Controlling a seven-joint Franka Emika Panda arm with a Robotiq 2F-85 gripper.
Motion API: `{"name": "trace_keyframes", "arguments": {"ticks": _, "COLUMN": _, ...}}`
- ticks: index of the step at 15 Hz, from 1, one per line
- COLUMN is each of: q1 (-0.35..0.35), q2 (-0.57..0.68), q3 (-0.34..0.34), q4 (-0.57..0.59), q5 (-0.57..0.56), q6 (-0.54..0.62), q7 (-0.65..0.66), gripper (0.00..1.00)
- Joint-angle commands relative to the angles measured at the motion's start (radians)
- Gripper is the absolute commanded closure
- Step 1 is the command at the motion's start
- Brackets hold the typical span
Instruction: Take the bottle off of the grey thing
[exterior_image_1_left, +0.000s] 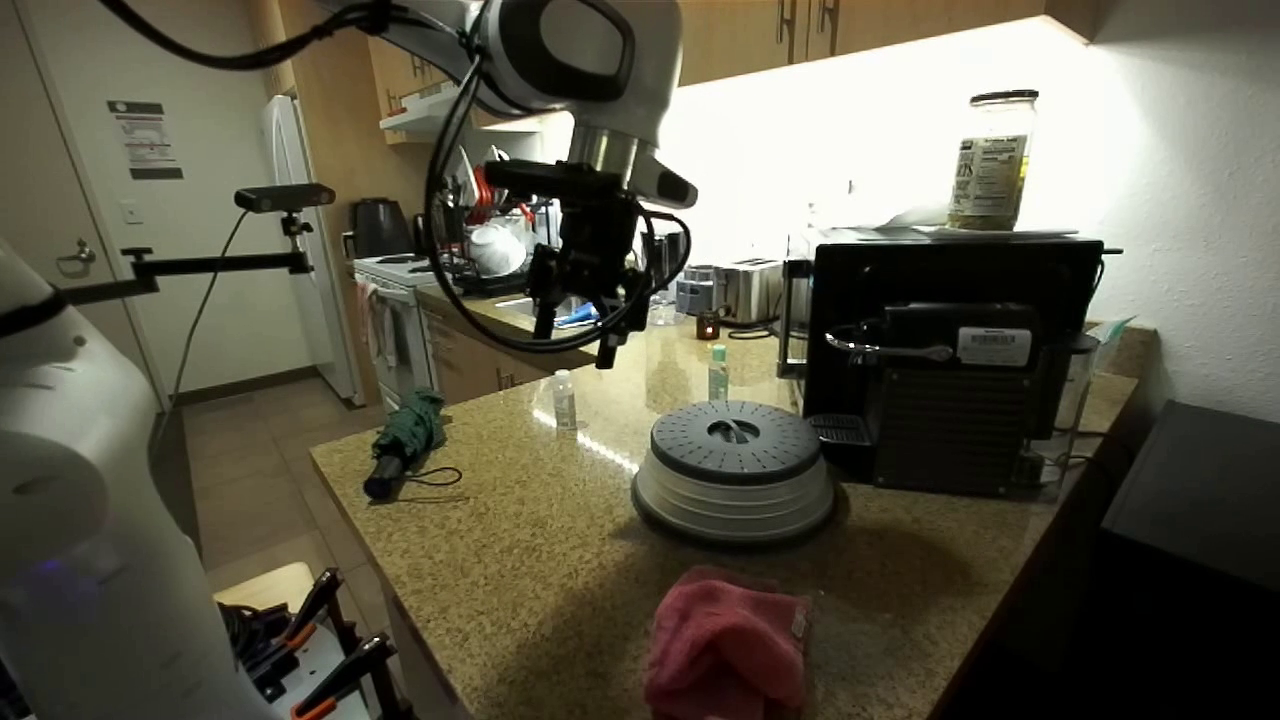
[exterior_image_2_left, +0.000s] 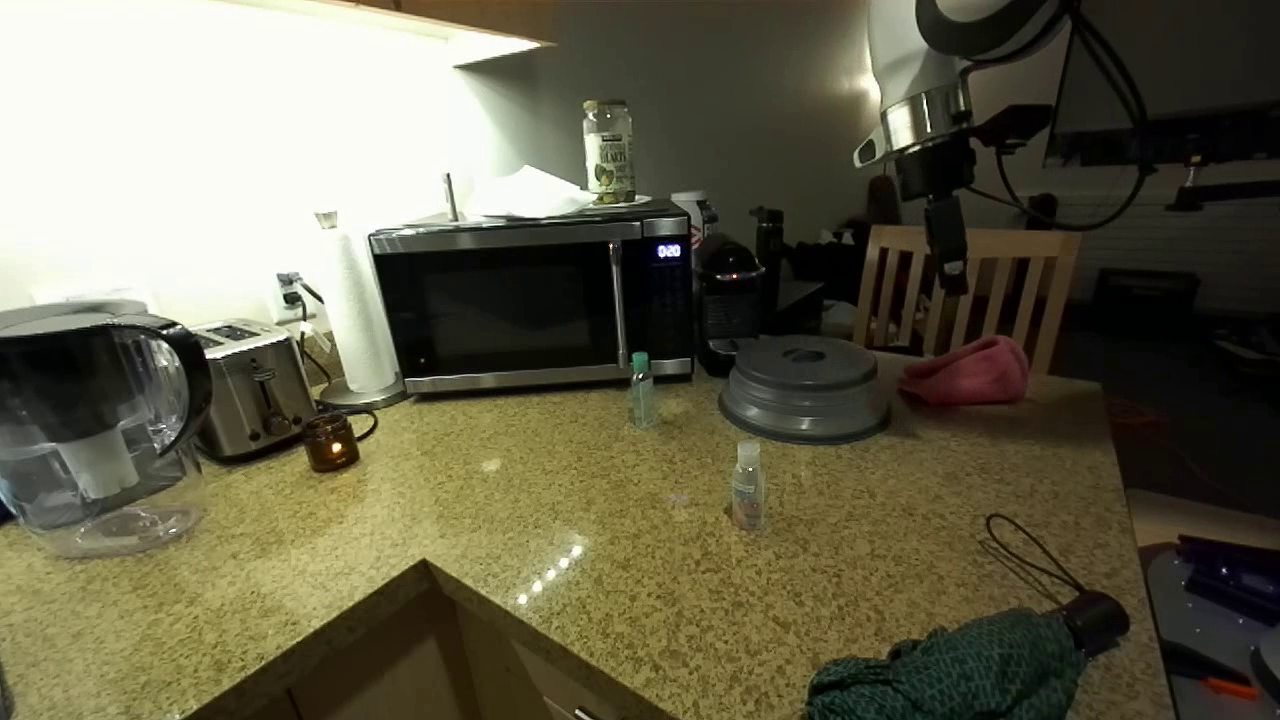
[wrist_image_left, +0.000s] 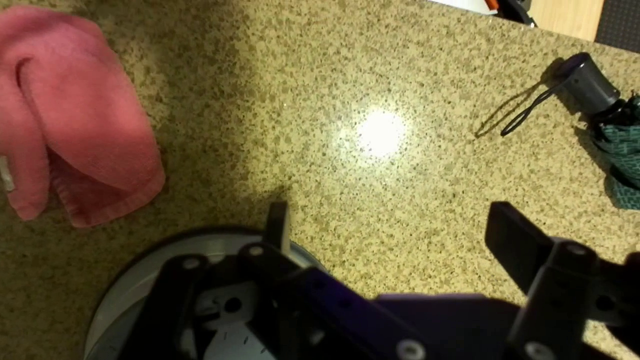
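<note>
The grey thing (exterior_image_1_left: 735, 495), a round ribbed dome with a darker top, sits on the counter in both exterior views (exterior_image_2_left: 803, 395). Its top carries nothing. Part of its edge shows in the wrist view (wrist_image_left: 142, 280), partly hidden by the gripper. Two small translucent bottles stand upright on the counter, apart from the dome: a pale-capped bottle (exterior_image_1_left: 565, 402), also in an exterior view (exterior_image_2_left: 747, 490), and a green-capped bottle (exterior_image_1_left: 718, 374), also there (exterior_image_2_left: 641, 393). I cannot tell which one is meant. My gripper (wrist_image_left: 387, 215) is open, empty and raised above the counter (exterior_image_1_left: 576, 345).
A pink cloth (exterior_image_1_left: 730, 640) lies beside the dome. A folded green umbrella (exterior_image_1_left: 410, 435) lies near the counter edge. A black microwave (exterior_image_2_left: 530, 310) with a large jar (exterior_image_2_left: 610, 155) on top and a coffee machine (exterior_image_2_left: 728, 300) stand behind. A small amber candle jar (exterior_image_2_left: 331, 443) stands near the toaster.
</note>
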Motion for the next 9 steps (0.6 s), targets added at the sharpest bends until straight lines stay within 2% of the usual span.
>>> {"name": "trace_keyframes", "arguments": {"ticks": 1, "q1": 0.015, "q2": -0.079, "q3": -0.005, "q4": -0.089, "q5": -0.022, "q6": 0.009, "q7": -0.037, "gripper": 0.00}}
{"name": "trace_keyframes", "arguments": {"ticks": 9, "q1": 0.044, "q2": -0.130, "q3": -0.008, "q4": -0.144, "q5": -0.014, "q6": 0.000, "q7": -0.081, "gripper": 0.00}}
